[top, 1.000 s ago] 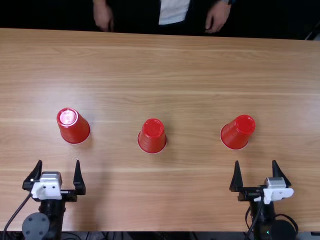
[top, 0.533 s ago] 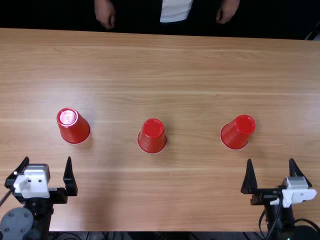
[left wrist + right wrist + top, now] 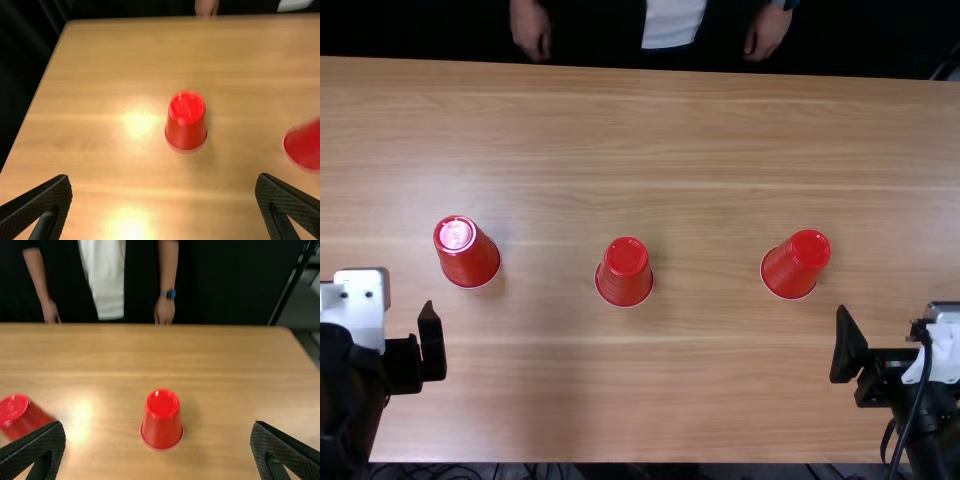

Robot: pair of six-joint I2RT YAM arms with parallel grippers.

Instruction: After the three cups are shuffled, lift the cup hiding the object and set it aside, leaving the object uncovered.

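**Three cups down, both grippers wide open**

Starting at the far left, by the near edge of the table [image 3: 640, 130]: left gripper [image 3: 161, 178], splayed wide, clutching nothing, high over the wood and short of the cups. Just ahead of it, left cup [image 3: 466, 252]: red, upside down, mouth flat on the table. Seen from the left wrist view, straight ahead of that open gripper and farther off, apart from it.

On to the centre: middle cup [image 3: 623, 271], red again, upside down as well, well apart from the left cup, touched by neither gripper.

Further right: right cup [image 3: 796, 264], same red, same mouth-down stance, well apart from the middle cup and roughly in a row with the other two.

Far right, again by the near edge: right gripper [image 3: 157, 424], likewise spread wide and released, nothing in its grasp, short of the right cup and clear of it. From the right wrist view, right cup straight ahead of it, farther off.

And which cup hides the object? Cannot tell.
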